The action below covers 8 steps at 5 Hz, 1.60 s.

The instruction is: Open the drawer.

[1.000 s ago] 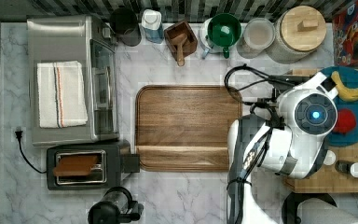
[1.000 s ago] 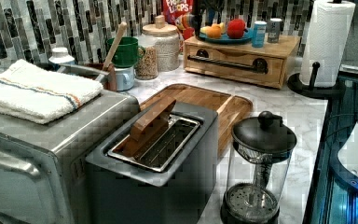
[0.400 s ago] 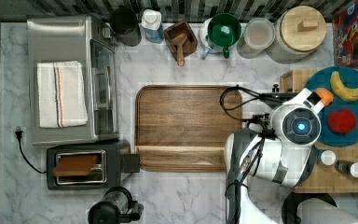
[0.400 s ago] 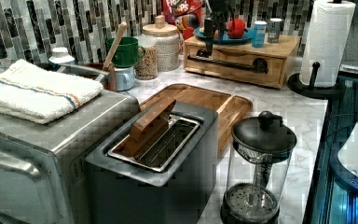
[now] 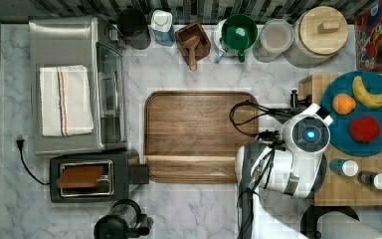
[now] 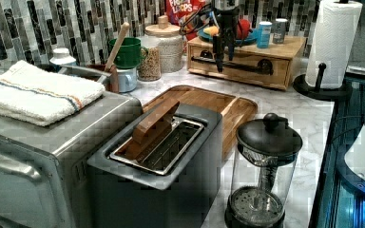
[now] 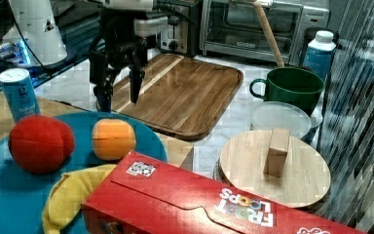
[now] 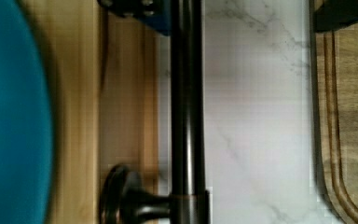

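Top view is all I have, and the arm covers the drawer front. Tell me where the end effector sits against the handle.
Observer: In the left view the end effector hangs in front of the drawer, fingers pointing down across the handle.
Operator: Say whether the bar is between the fingers.
Observer: Yes. In the wrist view the bar runs straight through the gap, with the fingers open on either side and not clamped on it.
Operator: Give me the spot along the bar.
Observer: In the left view it is nearer the middle than the left view's left end. The wrist view shows one mounting post close by.
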Tool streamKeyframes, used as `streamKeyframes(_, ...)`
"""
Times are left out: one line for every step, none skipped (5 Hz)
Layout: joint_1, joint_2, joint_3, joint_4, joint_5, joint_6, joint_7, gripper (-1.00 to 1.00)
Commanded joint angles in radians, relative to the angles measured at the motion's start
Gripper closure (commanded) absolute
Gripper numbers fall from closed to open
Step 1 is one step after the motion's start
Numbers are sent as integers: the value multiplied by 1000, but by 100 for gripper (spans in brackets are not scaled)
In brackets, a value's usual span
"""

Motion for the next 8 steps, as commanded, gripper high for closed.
streamKeyframes(4, 67, -35, 10, -94, 191, 153, -100)
streamKeyframes(0, 68, 0, 49, -30, 68, 104, -100)
streamKeyframes(-9, 53, 33, 46, -8, 26, 98, -100)
streamKeyframes(33, 36, 32, 35, -3, 23, 131, -100)
streamKeyframes(37, 44, 76, 46, 34, 28, 88, -100)
streamKeyframes(65, 60, 102, 44, 17, 58, 166, -100)
streamKeyframes(82, 46, 121, 23, -8, 70, 141, -100)
streamKeyframes(109, 27, 146, 0, -21, 82, 152, -100)
